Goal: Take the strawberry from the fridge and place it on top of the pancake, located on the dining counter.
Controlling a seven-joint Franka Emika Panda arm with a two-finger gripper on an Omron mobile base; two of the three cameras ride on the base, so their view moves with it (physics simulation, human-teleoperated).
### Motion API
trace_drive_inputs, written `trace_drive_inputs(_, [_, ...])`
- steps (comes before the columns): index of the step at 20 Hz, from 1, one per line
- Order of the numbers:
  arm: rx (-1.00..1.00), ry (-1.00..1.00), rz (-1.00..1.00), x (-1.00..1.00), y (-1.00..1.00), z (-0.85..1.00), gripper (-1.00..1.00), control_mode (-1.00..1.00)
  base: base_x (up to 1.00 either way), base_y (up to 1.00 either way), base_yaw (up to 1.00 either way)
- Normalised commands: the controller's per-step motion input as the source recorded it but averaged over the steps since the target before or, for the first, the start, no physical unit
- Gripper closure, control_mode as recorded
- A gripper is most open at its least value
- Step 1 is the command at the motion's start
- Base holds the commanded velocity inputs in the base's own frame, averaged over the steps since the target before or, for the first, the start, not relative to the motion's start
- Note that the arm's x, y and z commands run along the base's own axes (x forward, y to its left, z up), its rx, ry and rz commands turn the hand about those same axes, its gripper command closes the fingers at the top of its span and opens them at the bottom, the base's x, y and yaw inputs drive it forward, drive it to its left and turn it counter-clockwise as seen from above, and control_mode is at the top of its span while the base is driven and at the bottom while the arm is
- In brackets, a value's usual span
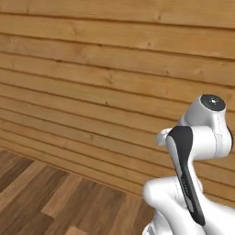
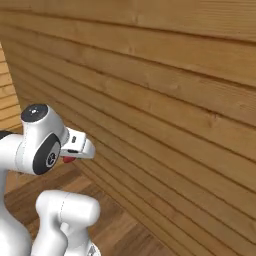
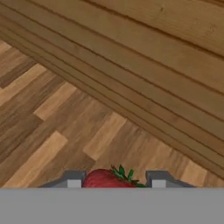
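The strawberry, red with green leaves, sits between my two fingertips at the bottom of the hand view. My gripper is shut on it. In the right base view a bit of the red strawberry peeks out under the white hand, held in the air in front of a wooden plank wall. The fridge, the pancake and the dining counter are out of view.
A wall of horizontal wooden planks stands close ahead of the arm. Wooden plank floor lies below the hand, meeting the wall's base along a diagonal line.
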Motion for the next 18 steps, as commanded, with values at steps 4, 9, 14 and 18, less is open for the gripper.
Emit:
trace_drive_inputs(4, [0.00,0.00,0.00,0.00,0.00,0.00,1.00,1.00,0.61,0.30,0.80])
trace_drive_inputs(9, [0.00,0.00,0.00,0.00,0.00,0.00,1.00,1.00,0.40,0.27,0.86])
trace_drive_inputs(14, [0.00,0.00,0.00,0.00,0.00,0.00,1.00,1.00,0.36,0.03,0.93])
trace_drive_inputs(18, [0.00,0.00,0.00,0.00,0.00,0.00,1.00,1.00,0.39,-0.04,0.96])
